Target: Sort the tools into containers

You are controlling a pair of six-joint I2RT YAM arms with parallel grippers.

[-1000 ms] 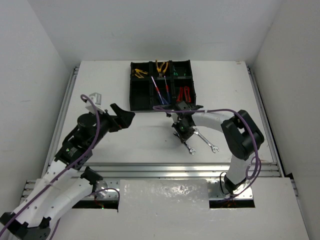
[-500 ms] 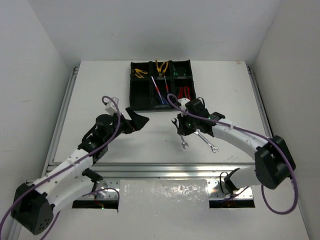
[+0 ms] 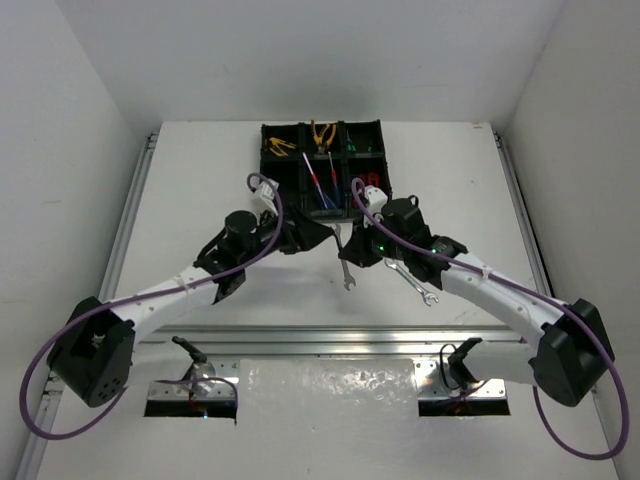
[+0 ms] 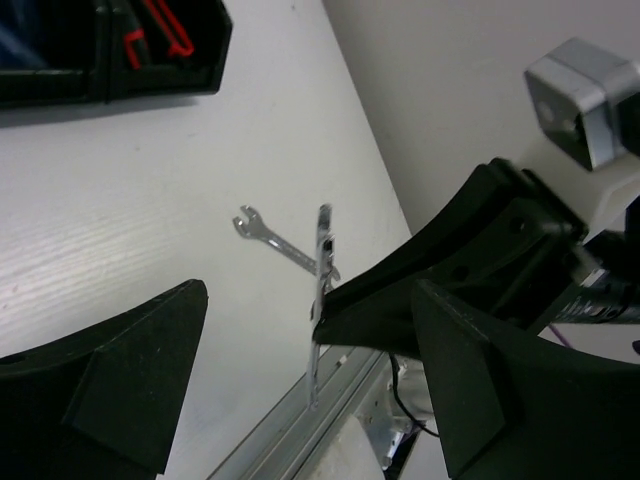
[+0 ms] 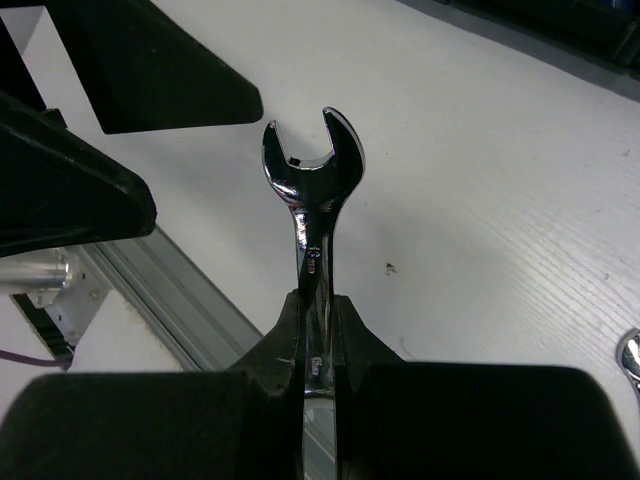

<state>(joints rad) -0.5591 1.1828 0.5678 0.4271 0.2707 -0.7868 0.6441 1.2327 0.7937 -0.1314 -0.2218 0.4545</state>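
My right gripper point(image 3: 352, 252) is shut on a silver wrench point(image 3: 348, 276) and holds it above the table, open end pointing away from the fingers point(image 5: 312, 180). My left gripper point(image 3: 322, 237) is open and empty right beside it; in its wrist view the held wrench point(image 4: 320, 290) hangs between its spread fingers point(image 4: 110, 390). A second silver wrench point(image 3: 415, 283) lies flat on the table. The black six-compartment tray point(image 3: 270, 190) stands behind, holding yellow pliers point(image 3: 278, 147), orange pliers point(image 3: 322, 133), green screwdrivers point(image 3: 360, 148), blue and red screwdrivers point(image 3: 320, 185) and red cutters point(image 3: 370, 182).
An aluminium rail point(image 3: 330, 335) runs along the table's near edge just below both grippers. White walls close in the table on the left, the right and behind. The left gripper's black fingers point(image 5: 160, 70) fill the upper left of the right wrist view.
The left arm has reached right and forward until its open gripper sits next to the right gripper. The right gripper has lifted the wrench off the table and moved it slightly left.
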